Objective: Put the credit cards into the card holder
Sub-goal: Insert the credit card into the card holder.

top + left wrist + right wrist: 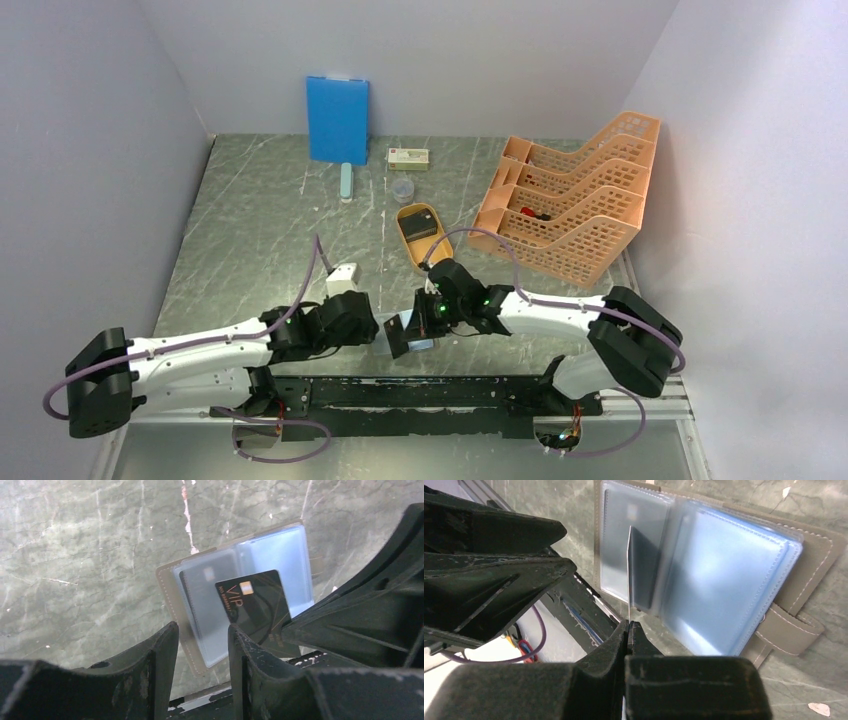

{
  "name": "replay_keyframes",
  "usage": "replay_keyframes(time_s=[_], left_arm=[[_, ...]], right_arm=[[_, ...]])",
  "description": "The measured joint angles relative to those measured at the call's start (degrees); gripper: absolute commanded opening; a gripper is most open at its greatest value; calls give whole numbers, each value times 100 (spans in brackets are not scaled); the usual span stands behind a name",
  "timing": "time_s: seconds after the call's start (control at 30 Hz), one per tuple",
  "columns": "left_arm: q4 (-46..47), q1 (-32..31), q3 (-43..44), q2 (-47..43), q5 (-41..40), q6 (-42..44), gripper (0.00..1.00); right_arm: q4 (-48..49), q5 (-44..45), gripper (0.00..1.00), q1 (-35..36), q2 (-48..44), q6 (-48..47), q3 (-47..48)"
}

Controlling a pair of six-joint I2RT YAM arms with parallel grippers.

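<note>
Top view: the open card holder (420, 330) lies on the counter (260, 230) near its front edge. Left wrist: the left end effector (202, 630) stands apart, gripping nothing, with the holder flat on the counter beyond. Right wrist: the right end effector (628, 626) is clamped on a black credit card (629, 565), held edge-on over the holder.

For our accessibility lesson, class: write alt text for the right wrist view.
The right gripper pinches a black card edge-on just in front of the open card holder, whose clear sleeves lie spread on the marbled table. The left gripper fills the left side.
</note>
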Motion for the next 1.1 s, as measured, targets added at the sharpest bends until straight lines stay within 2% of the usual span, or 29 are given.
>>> replay_keyframes(time_s=[0.1, 0.3, 0.53, 0.9, 1.1], left_arm=[[20, 0, -111, 24, -22, -15, 44], [188, 42, -120, 673, -17, 13, 43], [400, 87, -118, 988, -4, 76, 41], [625, 131, -118, 1281, -4, 70, 33], [662, 151, -118, 1294, -4, 70, 36]], right_arm=[[-13, 164, 0, 4, -87, 26, 2], [-131, 535, 0, -33, -636, 68, 2], [-208, 695, 0, -396, -1012, 127, -192], [83, 243, 0, -487, -708, 223, -461], [157, 175, 0, -485, -645, 225, -485]])
